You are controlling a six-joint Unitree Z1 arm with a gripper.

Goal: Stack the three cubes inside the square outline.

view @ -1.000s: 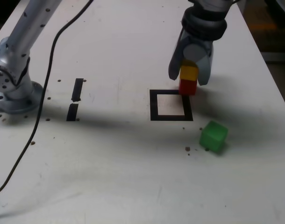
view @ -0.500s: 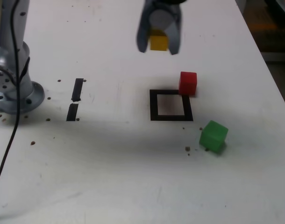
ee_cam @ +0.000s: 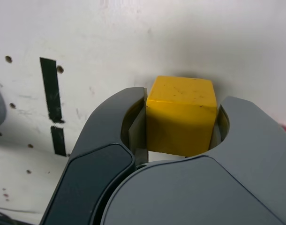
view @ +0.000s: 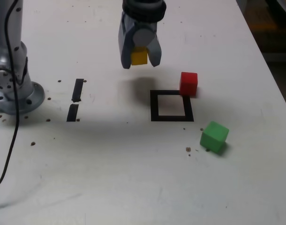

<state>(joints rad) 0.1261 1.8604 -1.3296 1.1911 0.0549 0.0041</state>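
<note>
No writing, brand or label can be read on any item.

Listed from the exterior view's left to its right:

- Arm base [view: 11, 89]: grey, mounted on the white surface [view: 110, 178], with a black cable [view: 7, 154] trailing down past it.
- Two short black strips [view: 75, 99]: laid end to end on the surface; also seen in the wrist view [ee_cam: 53, 105].
- Gripper [view: 139, 55]: held above the surface, up and to the left of the square outline. Its jaws are closed on the yellow cube [view: 139, 56], which is pinched on two opposite sides in the wrist view [ee_cam: 180, 115] and is lifted clear of the surface.
- Square outline [view: 171, 105]: black frame, white centre, nothing inside it.
- Red cube [view: 188, 83]: resting at the outline's far right corner, partly on the tape.
- Green cube [view: 214, 136]: resting just beyond the outline's near right corner, apart from the tape.

Compared with half a second earlier, the gripper and yellow cube are found lower and further left. One second earlier the yellow cube sat on the red cube; the red and green cubes are unmoved.
</note>
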